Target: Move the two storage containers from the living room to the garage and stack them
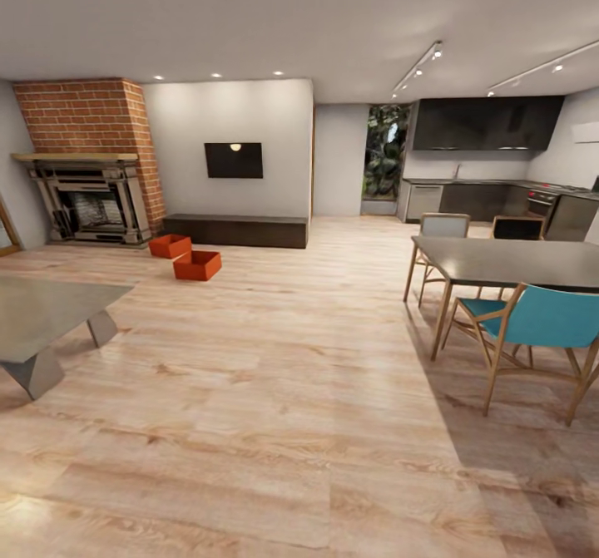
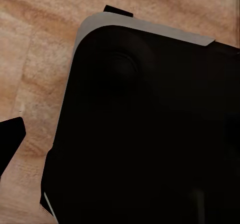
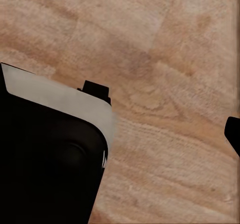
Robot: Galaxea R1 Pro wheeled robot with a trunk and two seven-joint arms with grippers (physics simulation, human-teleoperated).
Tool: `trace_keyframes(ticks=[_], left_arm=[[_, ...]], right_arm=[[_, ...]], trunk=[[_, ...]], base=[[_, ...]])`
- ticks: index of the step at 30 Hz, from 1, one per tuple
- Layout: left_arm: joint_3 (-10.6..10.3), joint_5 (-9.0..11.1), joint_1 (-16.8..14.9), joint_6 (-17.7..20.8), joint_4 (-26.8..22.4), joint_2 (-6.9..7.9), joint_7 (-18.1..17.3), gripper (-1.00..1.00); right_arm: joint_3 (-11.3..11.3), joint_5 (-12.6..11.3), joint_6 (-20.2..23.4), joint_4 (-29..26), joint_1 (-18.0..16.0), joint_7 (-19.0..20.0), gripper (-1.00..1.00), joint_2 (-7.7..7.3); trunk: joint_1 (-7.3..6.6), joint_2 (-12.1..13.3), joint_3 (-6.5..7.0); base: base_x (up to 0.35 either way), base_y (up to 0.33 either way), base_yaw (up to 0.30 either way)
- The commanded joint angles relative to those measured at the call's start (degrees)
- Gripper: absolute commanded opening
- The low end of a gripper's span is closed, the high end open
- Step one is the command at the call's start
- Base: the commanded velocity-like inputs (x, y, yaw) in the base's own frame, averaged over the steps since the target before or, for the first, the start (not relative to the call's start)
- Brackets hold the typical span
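- Both storage containers [image 1: 170, 245] [image 1: 197, 264] sit on the living room wood floor [image 1: 274, 392], just beside the dark low cabinet [image 1: 235, 230].
- Neither carried; garage stacking remains.
- Hand states: both open and empty.

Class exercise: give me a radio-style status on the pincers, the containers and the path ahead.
Pincers: both open and empty. Two storage containers on living room floor, by dark low cabinet. Route looks open between grey table and dining table.
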Motion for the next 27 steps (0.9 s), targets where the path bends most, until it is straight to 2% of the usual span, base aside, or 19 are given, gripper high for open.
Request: trace_keyframes(ticks=[1,27], left_arm=[[0.0,0.2,0.0,-0.1,0.0,0.00,0.0,1.00],[0.1,0.3,0.0,0.1,0.0,0.09,0.0,1.00]], right_arm=[[0.1,0.6,-0.3,0.2,-0.1,-0.3,1.00,0.01],[0.1,0.6,-0.4,0.2,-0.1,-0.4,1.00,0.01]], trunk=[[0.03,0.0,-0.05],[0.03,0.0,-0.05]], base=[[0.326,0.000,0.000],[0.326,0.000,0.000]])
